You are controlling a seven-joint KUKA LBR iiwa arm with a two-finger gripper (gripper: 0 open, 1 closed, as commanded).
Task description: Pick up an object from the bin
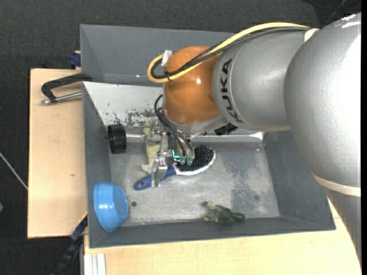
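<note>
My gripper [167, 154] hangs below the arm's wrist, low over the middle of the bin floor. Right under it lies the blue handle of a brush, its upper end reaching up to the gripper's tip. A cream-coloured lump [152, 149] lies just to the gripper's left, partly hidden by it. Touching the gripper's right side is the brush's round black head with a white rim [199, 158]. Whether anything is held is hidden.
A black knob on a metal rod [117, 138] lies at the left by the back wall. A blue bowl [109, 205] lies tipped in the front left corner. A green toy figure [223, 213] lies along the front wall.
</note>
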